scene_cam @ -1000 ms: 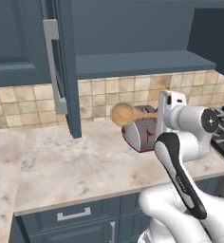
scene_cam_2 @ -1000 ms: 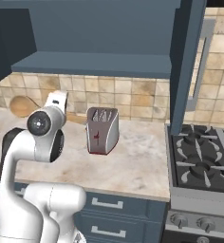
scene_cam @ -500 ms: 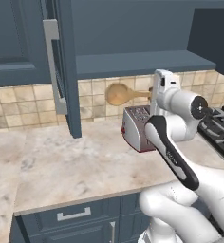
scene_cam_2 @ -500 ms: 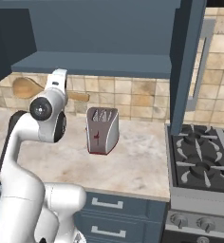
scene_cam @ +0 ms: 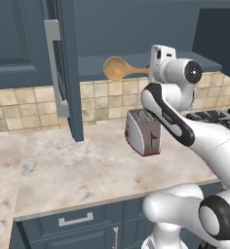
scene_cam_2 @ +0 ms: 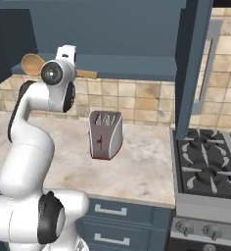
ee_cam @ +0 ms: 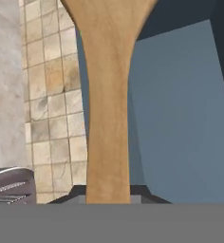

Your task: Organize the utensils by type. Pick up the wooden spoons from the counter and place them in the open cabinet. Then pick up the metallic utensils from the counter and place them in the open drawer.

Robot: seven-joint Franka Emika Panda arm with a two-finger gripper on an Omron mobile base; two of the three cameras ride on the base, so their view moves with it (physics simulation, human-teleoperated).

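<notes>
A: Where is the wooden spoon [scene_cam: 118,68] seen at this moment?

B: It is held level in the air at the mouth of the open cabinet [scene_cam: 136,29], just above the shelf edge, with its bowl pointed away from the arm. The toaster [scene_cam: 143,132] stands on the counter [scene_cam: 68,170] below it.

A: And how is the gripper [scene_cam: 153,70] set?

B: It is pinched on the spoon's handle. In the hand view the handle [ee_cam: 107,142] is seen running up from between the fingers, which are nearly together around the wood. The grip is taken partway along the handle, as the free end [scene_cam_2: 87,74] is seen sticking out on the other side of the hand in the right base view.

A: How may the spoon be expected to handle?

B: It is judged to be light and stiff, so no bending is expected. The smooth, narrow handle could turn or slide in a thin pinch, and the bowl end may tip it downward.

A: Is the hold well chosen?

B: A hold on the straight handle, near the balance point, is judged sound. The wide bowl would be harder to pinch. Care is called for near the cabinet door [scene_cam: 66,68] and shelf lip.
</notes>
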